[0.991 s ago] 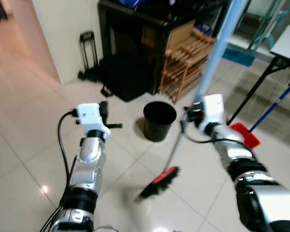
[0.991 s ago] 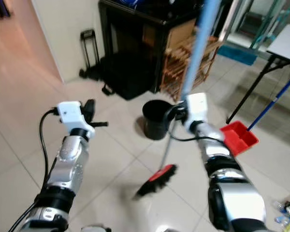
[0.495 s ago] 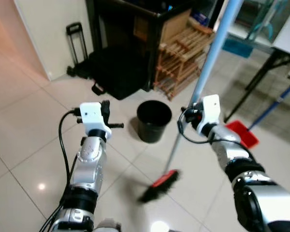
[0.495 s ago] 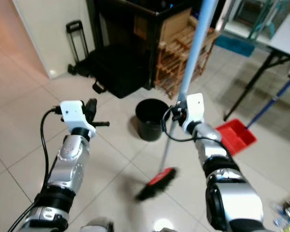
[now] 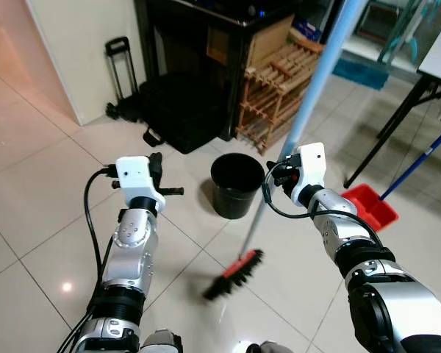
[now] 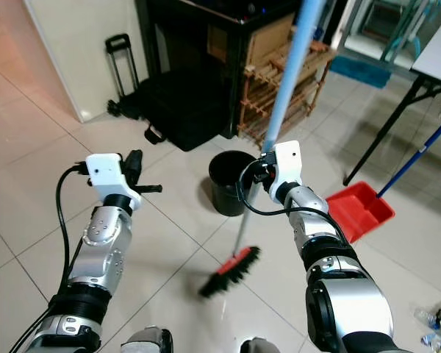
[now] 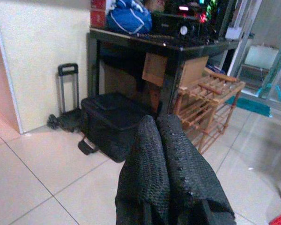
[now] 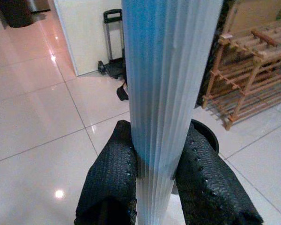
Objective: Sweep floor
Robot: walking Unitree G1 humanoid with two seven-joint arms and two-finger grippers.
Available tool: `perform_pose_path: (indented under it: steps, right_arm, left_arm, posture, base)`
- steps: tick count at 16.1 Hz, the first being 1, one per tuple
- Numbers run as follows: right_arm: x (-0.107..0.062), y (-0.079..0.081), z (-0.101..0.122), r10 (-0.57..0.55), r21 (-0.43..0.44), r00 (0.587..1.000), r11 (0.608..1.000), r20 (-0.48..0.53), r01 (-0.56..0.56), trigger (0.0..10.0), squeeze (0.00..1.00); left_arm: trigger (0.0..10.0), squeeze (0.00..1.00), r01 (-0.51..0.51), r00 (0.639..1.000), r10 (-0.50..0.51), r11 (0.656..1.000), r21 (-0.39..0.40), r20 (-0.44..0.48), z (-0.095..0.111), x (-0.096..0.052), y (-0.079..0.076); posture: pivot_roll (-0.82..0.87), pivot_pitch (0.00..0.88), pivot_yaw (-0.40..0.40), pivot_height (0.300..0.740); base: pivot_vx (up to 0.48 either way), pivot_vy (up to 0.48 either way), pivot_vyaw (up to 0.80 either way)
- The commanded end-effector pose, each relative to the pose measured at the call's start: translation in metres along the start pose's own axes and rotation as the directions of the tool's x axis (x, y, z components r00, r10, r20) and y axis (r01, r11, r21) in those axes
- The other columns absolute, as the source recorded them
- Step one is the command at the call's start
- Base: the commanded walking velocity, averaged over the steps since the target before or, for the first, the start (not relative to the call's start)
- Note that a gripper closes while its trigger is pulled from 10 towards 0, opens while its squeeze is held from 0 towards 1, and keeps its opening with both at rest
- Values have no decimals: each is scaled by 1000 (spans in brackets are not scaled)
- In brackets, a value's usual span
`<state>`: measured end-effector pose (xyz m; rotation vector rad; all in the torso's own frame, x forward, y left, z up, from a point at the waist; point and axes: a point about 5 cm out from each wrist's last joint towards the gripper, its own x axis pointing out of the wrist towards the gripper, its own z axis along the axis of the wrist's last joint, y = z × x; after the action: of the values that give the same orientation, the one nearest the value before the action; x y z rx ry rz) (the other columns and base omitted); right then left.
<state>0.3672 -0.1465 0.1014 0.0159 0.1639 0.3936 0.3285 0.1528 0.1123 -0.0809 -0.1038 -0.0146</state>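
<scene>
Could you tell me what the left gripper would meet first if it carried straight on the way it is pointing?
Probably the black bag on the floor under the dark table; the left gripper, shut and empty, points that way, though depth is hard to judge.

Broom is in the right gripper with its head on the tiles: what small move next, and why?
Probably draw the broom head across the tiles toward the red dustpan. The right gripper is clamped on the blue handle, bristles rest on the floor, and the dustpan lies to the robot's right.
</scene>
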Motion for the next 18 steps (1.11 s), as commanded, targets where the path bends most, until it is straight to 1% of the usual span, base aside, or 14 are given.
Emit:
perform_pose_path:
  steps: [1, 9, 11, 18]
  right_arm:
    - [1, -2, 9, 0, 1, 999, 1000, 42, 0, 10000, 0]
    - [1, -1, 7, 9, 5, 999, 1000, 36, -9, 10000, 0]
    - [1, -1, 7, 10, 6, 999, 1000, 36, -10, 10000, 0]
    - [2, 1, 7, 18, 8, 999, 1000, 36, -18, 10000, 0]
  left_arm:
    - [10000, 0, 17, 1000, -17, 1000, 2, 7, 3, 1, -3]
    - [10000, 0, 12, 1000, -12, 1000, -5, 0, 1, 0, -3]
    - [10000, 0, 4, 1000, -3, 1000, -9, 10, 2, 0, -1]
    - [10000, 0, 1, 1000, -1, 1000, 3, -3, 1, 1, 0]
  posture:
    - [20, 94, -57, 740]
    - [20, 93, -60, 740]
    - [21, 94, -61, 740]
    - [21, 93, -60, 740]
  base:
    - [0, 0, 0]
    - [0, 0, 0]
    - [424, 0, 0]
    - [392, 0, 0]
